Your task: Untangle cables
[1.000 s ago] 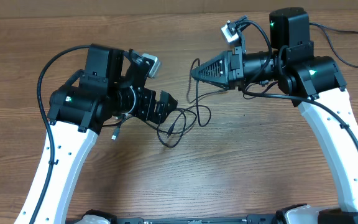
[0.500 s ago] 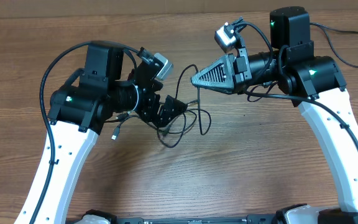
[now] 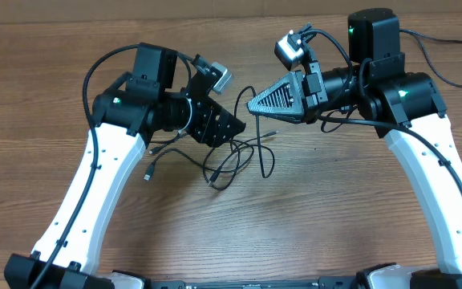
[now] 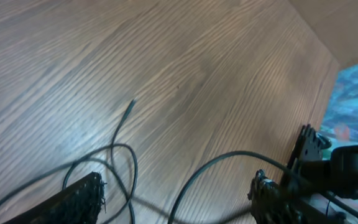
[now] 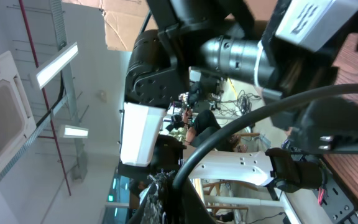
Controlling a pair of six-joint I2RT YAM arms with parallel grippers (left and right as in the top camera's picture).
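The left gripper [image 3: 233, 128] has been moved nearer the right gripper [image 3: 251, 103] and is opened wide, nothing held. The right gripper is shut on a cable [image 3: 223, 168], which is held up in the air and hangs down to the tangle on the table [image 3: 335, 225].

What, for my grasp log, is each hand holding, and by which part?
The right hand pinches a cable at a mid-length strand, not a plug; the left hand is open, gripping nothing.

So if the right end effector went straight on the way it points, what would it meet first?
Probably the left end effector, a short gap ahead of the right end effector; their heights are unclear from overhead, so it might pass over.
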